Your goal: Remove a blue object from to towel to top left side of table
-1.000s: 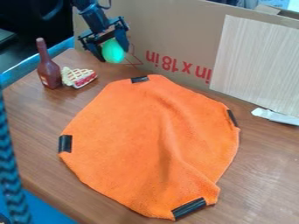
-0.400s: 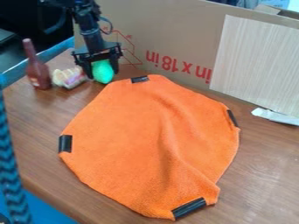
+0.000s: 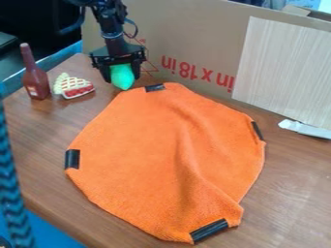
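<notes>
Green rounded thing w/ a tapered lower end [image 3: 122,77] is btwn the fingers of the black two-finger gripper [image 3: 122,72], just past the towel's far left edge. Fingers are parted only abt as far as its width, one on each side, grasping it. Can't tell if its tip touches the table or hangs a bit above, tbh.

Rest of it, front to back: blue-and-black patterned cord [image 3: 11,193] runs down the left edge of the view, nearest the cam. Then the orange cloth towel [image 3: 148,155], spread on the brown wood-look table [image 3: 38,145] w/ a few creases toward its right side. Black tape strips [image 3: 209,231] at its near end, left side, right side & far end. Crumpled white strip [image 3: 304,129] is off to the right, at the foot of the pale wood-grain panel [image 3: 281,72].

Back left there's a dark red bottle w/ a narrow neck [image 3: 36,82], upright, & a toy pie slice w/ lattice crust and red filling [image 3: 73,87] btwn it and the gripper. Brown cardboard sheet w/ red print [image 3: 188,38] stands behind all that.
</notes>
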Action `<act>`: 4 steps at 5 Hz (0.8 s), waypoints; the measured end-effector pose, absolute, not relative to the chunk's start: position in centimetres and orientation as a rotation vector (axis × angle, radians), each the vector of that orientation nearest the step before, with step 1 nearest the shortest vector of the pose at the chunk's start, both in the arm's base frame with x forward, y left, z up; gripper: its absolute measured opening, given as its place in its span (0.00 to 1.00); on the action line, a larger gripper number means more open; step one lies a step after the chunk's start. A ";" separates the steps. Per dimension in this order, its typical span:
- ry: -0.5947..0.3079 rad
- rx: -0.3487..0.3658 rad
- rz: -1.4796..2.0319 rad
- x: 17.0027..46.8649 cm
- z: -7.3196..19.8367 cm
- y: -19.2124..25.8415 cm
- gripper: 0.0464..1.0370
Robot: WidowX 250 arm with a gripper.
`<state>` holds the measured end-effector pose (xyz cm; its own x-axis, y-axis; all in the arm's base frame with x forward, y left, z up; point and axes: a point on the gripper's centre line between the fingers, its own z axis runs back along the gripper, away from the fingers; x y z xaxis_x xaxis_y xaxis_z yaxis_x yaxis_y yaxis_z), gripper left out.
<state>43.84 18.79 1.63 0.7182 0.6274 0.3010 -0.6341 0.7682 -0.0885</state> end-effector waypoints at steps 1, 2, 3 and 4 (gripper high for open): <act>-0.308 0.024 0.718 43.2 1.3 19.2 0.96; -0.313 0.027 0.721 42.9 1.8 19.3 0.96; -0.315 0.012 0.734 42.5 2.4 19.7 0.96; -0.261 -0.018 0.753 41.5 2.3 19.9 0.96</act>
